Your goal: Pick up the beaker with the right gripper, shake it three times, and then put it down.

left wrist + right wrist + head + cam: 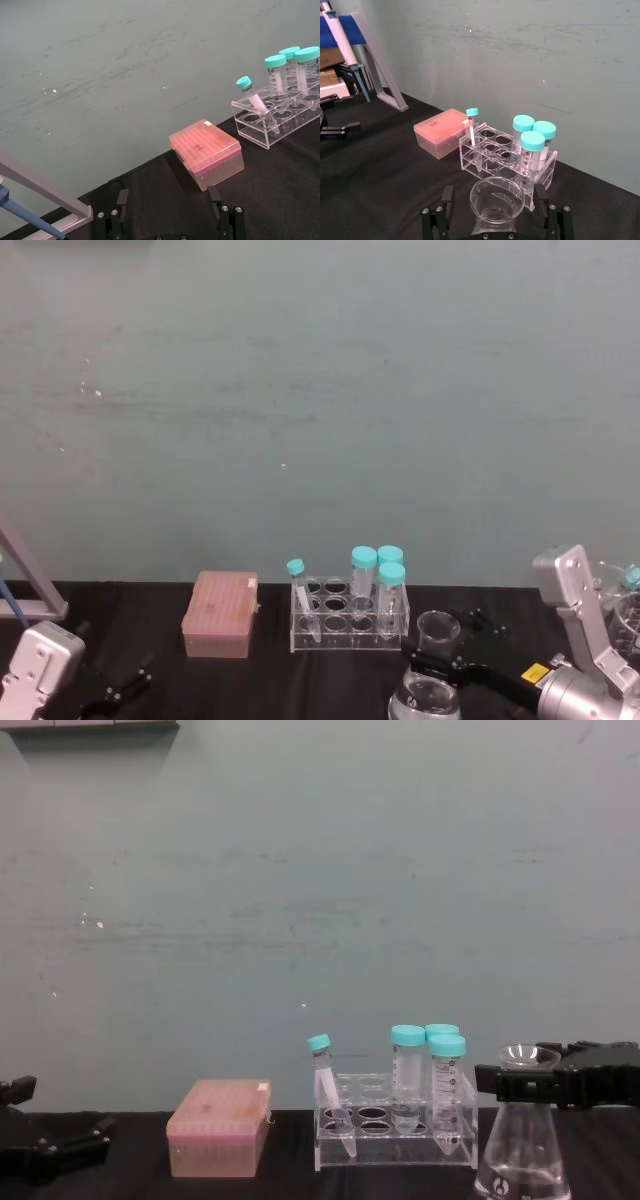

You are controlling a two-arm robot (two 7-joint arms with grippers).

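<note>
1. In the head view the beaker [432, 680] stood on the black worktop [250, 680] at the lower right, just in front of the right end of the clear tube rack [350, 615]; the right gripper [440, 665] reached in from the right at neck height, its black jaws set either side of the narrow neck; the left gripper [125, 688] sat parked low at the left edge, well apart from the work
2. In the left wrist view the left gripper [170, 210] hung idle above the worktop with its jaws apart and nothing between them; a pink tip box [206, 152] lay ahead of it and the rack [275, 120] beyond
3. In the right wrist view the flared rim of the beaker [497, 199] sat squarely between the jaws of the right gripper [496, 212]; a gap seemed to show on each side, so they looked apart rather than clamped
4. In the chest view the beaker [524, 1140] rested with its wide base low at the worktop, not visibly lifted, and the right gripper [545, 1082] crossed just under its rim; by my judgement the step in hand was the grasp; the next move called for closing firmly on the neck, then a straight lift clear of the rack before any shaking, kept gentle so the liquid stayed in
</note>
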